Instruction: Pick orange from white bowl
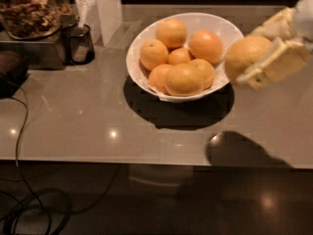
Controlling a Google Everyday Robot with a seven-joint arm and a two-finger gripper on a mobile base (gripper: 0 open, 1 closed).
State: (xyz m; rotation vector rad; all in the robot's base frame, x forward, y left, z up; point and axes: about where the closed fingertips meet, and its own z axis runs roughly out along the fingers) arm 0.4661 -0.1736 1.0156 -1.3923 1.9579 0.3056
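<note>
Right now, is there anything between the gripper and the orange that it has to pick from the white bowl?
Nothing visible stands between them. The gripper is shut on the orange and holds it at the right edge of the white bowl, apart from the other oranges lying inside.

Pale round orange in the pincer, aloft just beside the right rim of the white bowl

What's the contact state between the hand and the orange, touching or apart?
Touching. The camera view shows the hand at the right, just outside the white bowl, with its fingers clamped against the orange.
</note>
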